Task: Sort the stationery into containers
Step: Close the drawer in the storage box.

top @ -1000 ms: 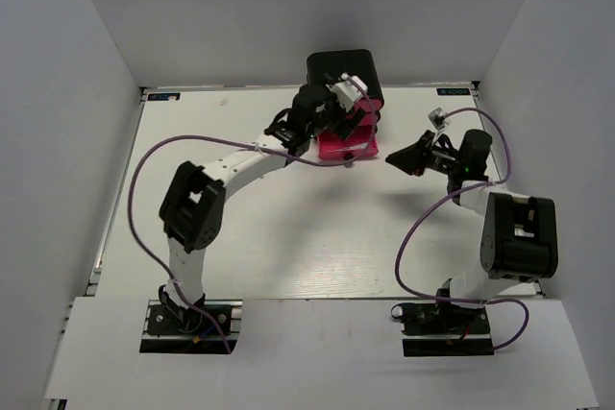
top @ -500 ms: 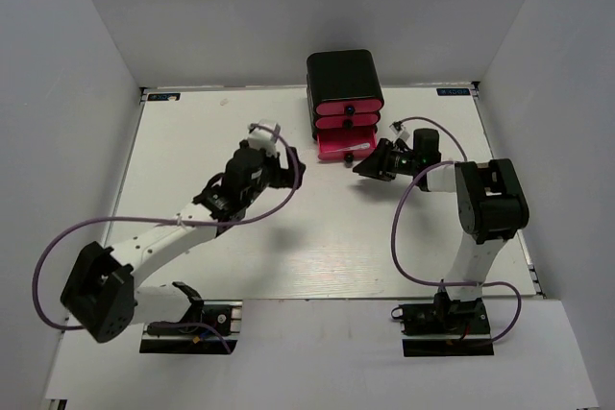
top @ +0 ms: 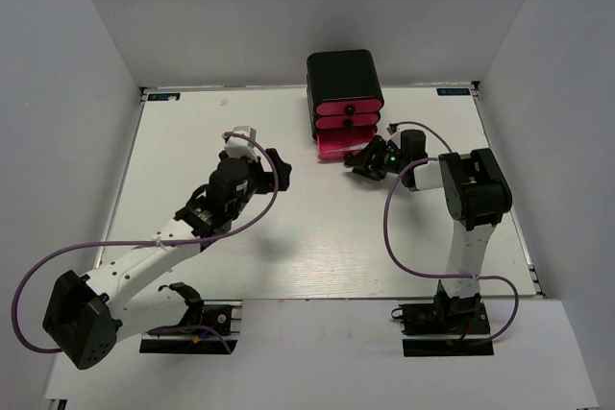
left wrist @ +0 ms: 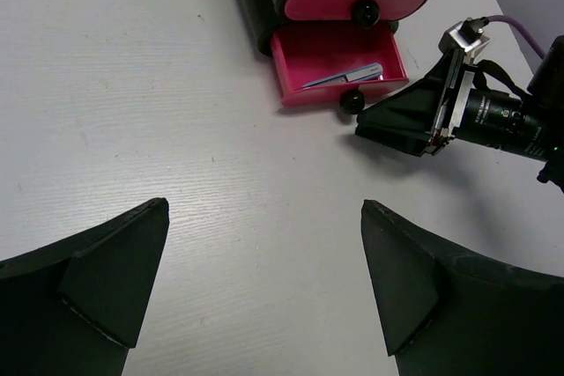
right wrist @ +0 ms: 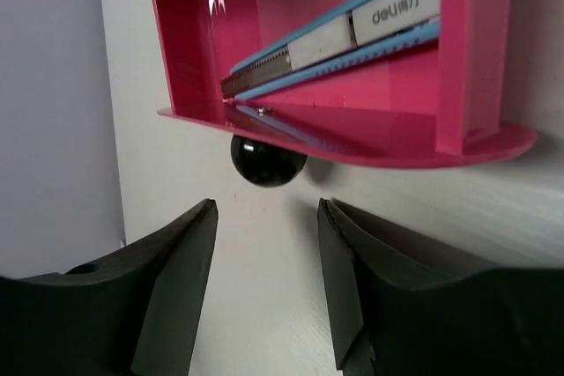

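**Right arm at the drawer box, bottom drawer open**

The right fingers (right wrist: pixel 172 297) stand moderately apart and hold nothing. Their tips point at the black knob (right wrist: pixel 267 158) of the bottom drawer (right wrist: pixel 189 50). The knob sits just ahead of the gap and touches neither finger. The drawer is pink and pulled out onto the white worktop (top: pixel 192 141). Inside it lies a flat blue-and-white cutter (right wrist: pixel 352 28), set slantwise across the floor (its white label reads "deli").

The left fingers (left wrist: pixel 97 279) are spread wide and empty. They hang over bare worktop, well apart from the drawer, with the wrist camera looking toward it. Seen from above, the left arm reaches diagonally from its base toward the middle of the worktop, while the right arm is folded close in front of the box.

The black rounded box (top: pixel 343 72) stands at the far edge of the worktop. Its two upper pink drawers are pushed in.
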`<state>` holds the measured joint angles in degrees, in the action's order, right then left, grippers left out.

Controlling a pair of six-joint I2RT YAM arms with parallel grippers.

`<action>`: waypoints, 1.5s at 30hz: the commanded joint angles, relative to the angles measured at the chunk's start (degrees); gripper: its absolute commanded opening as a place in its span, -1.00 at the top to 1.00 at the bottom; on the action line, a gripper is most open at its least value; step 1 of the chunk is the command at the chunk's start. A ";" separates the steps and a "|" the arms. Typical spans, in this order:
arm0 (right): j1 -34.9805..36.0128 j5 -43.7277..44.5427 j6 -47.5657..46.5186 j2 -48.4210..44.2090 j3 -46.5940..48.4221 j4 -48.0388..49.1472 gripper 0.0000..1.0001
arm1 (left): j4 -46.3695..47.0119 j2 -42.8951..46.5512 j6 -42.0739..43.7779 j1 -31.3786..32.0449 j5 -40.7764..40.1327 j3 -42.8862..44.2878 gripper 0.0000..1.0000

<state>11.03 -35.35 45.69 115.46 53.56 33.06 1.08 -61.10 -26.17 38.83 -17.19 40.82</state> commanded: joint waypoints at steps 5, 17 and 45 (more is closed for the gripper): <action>0.84 5.03 1.33 3.72 3.83 5.70 -0.09 | -3.45 3.62 -2.91 0.28 -3.38 -1.88 -0.99; 1.54 5.83 1.51 5.57 4.27 11.32 0.58 | -5.48 3.62 -2.92 0.81 -3.90 -0.74 -0.99; 1.37 8.63 0.36 13.65 22.55 8.25 0.46 | -5.48 1.96 -4.06 0.81 -2.23 -0.04 -0.99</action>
<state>12.14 -28.27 47.37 128.51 72.79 36.99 -4.34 -59.57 -29.67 39.48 -20.25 39.42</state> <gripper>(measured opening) 0.407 0.994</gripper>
